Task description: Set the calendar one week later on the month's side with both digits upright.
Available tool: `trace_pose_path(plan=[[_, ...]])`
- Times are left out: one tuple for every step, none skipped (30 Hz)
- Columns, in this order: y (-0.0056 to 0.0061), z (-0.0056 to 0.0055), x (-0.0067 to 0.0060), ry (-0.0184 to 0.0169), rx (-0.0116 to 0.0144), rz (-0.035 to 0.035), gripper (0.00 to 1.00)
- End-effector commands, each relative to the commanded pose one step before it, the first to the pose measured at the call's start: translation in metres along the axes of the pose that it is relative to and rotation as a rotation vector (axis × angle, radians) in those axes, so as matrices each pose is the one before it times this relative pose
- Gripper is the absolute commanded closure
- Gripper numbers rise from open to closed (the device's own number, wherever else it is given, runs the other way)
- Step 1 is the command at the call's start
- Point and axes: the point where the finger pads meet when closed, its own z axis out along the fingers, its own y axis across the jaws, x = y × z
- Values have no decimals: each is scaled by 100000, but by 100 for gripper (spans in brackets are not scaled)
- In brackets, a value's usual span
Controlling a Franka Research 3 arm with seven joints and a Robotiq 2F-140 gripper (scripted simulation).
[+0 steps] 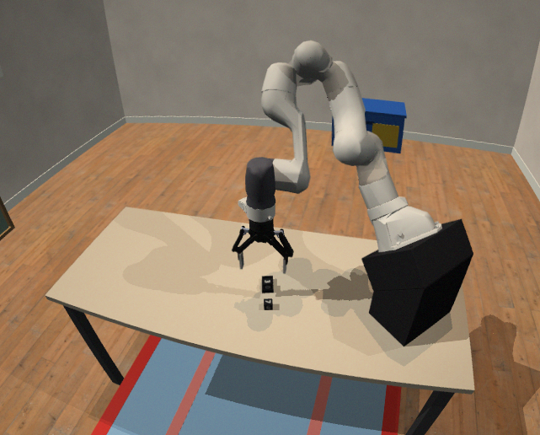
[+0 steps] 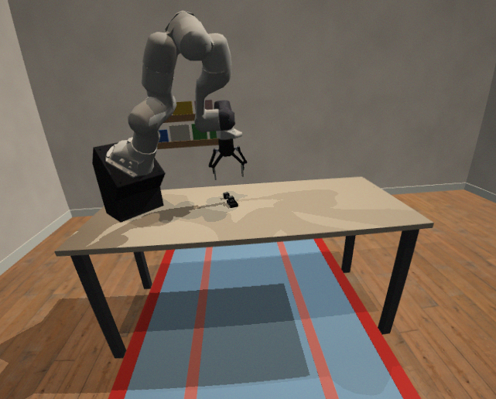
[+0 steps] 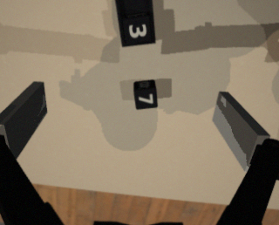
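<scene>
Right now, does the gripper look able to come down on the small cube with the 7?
Probably yes. The gripper hangs open above the table, and the cube with the 7 lies free between the fingers, apart from the block with the 3.

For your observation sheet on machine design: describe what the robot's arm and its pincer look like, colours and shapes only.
The arm is built of rounded, light grey-white segments with bulging joints, rising from a black angular pedestal. Its last link is a dark grey cylinder ending in a pale collar. The pincer is black, with thin linkage bars and two flat, grey, slab-like fingers. No cables or markings show.
</scene>
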Motion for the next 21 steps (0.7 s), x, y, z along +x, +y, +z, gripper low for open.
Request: trace_pose_path(plan=[[-34, 53, -50, -233, -1873, -17195, 0], [-1, 4, -37, -29, -6, -1593, 0], [-2, 5, -38, -30, -6, -1674, 0], [-2, 5, -38, -29, -6, -1638, 0], [-3, 5, -39, -29, -6, -1708, 0], [-3, 5, -37, -28, -5, -1623, 0], [-4, 5, -38, -28, -5, -1695, 0], [-3, 4, -32, -23, -4, -1405, 0], [-5, 6, -41, -29, -5, -1818, 0], [-5, 5, -36, -25, -4, -1591, 0], [-5, 5, -35, -25, -4, -1566, 0], [-6, 6, -37, -25, -4, -1645, 0], [-7, 6, -38, -26, -4, -1734, 0], [-7, 6, -36, -25, -4, -1646, 0], [0, 0, 0, 0, 0, 0, 0], [0, 0, 0, 0, 0, 0, 0], [-19, 16, -97, -64, -9, -4409, 0], [-1, 1, -3, -2, 0, -142, 0], [-14, 11, -60, -38, -5, -2776, 0], [-9, 7, -36, -23, -3, -1692, 0], [-9, 7, -34, -21, -3, -1616, 0]])
